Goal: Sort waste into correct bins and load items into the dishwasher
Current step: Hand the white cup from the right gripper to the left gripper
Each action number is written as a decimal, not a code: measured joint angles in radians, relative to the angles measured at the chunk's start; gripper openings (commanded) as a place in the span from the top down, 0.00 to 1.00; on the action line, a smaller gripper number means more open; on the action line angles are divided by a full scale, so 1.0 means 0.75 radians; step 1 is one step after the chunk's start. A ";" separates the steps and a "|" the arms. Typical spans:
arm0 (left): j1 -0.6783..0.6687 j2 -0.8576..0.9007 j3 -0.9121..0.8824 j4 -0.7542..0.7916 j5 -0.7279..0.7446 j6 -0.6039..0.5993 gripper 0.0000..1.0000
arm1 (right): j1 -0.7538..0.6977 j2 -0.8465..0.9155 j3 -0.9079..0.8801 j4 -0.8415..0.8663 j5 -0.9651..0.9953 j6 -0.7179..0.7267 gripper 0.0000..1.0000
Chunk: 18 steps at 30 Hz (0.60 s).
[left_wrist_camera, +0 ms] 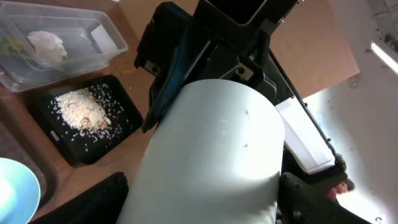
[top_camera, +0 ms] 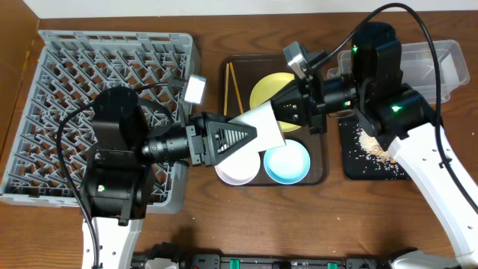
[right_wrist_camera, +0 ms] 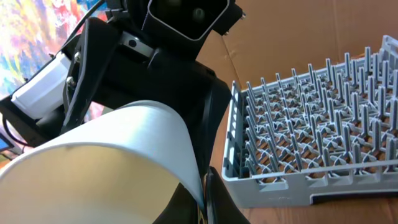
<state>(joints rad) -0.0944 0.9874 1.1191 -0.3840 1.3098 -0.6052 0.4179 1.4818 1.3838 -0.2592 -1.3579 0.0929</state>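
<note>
Handover above brown serving tray [top_camera: 320, 161]: white cylindrical cup [top_camera: 263, 123] clamped by left gripper [top_camera: 237, 138], prob. pinched at rim by right gripper [top_camera: 293, 110]. Long axis arm-to-arm. Grey pegged plastic dish rack [top_camera: 97, 112] off left, nearer left arm.

Left claw [top_camera: 250, 134], right claw [top_camera: 290, 112] and white cup [top_camera: 267, 125] obstruct the brown tray [top_camera: 317, 161]; the dish rack [top_camera: 67, 90] left half is clear.

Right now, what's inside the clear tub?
Left wrist view: the clear tub holds a crumpled white tissue and a green wrapper, cut by the frame edge. Overhead, the right arm hides part of the tub.
</note>
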 measured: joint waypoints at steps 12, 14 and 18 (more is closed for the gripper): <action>0.010 0.000 0.000 0.021 0.036 0.005 0.25 | 0.014 0.001 -0.002 0.116 0.018 0.105 0.99; 0.012 0.000 0.000 0.024 0.035 0.003 0.25 | 0.015 0.001 -0.004 0.142 0.032 0.123 0.99; 0.012 0.000 0.000 0.024 0.035 0.003 0.26 | 0.022 0.001 -0.004 0.190 0.054 0.162 0.99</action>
<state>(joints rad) -0.0856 0.9874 1.1191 -0.3656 1.3361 -0.6029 0.4347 1.4822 1.3808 -0.1169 -1.3170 0.2142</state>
